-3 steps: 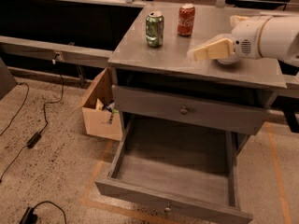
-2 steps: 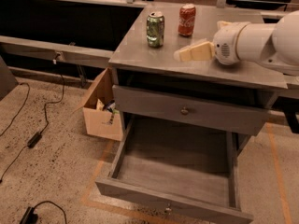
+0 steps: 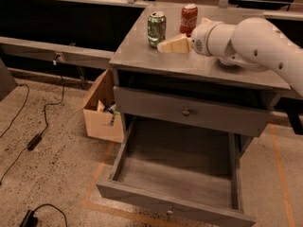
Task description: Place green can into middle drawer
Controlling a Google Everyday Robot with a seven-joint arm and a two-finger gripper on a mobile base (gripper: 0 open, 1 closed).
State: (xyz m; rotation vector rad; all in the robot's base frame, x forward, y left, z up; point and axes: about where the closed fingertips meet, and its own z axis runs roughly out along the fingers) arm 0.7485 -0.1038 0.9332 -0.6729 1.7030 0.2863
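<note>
Since the earlier frame, the gripper had travelled left across the cabinet top, and its cream tip now lay just beside the green can, low at the can's right side; contact could not be made out. It was fully open, and it had hold of nothing.

Two cans stood upright on the top: the green can near the back left, and one red can close to its right. The green one was mottled green with a silver rim.

Two drawers showed. One shallow drawer with a round knob was shut, and below it the middle drawer was pulled fully open, with bare grey floor. One cardboard box sat on the ground at the cabinet's left.
</note>
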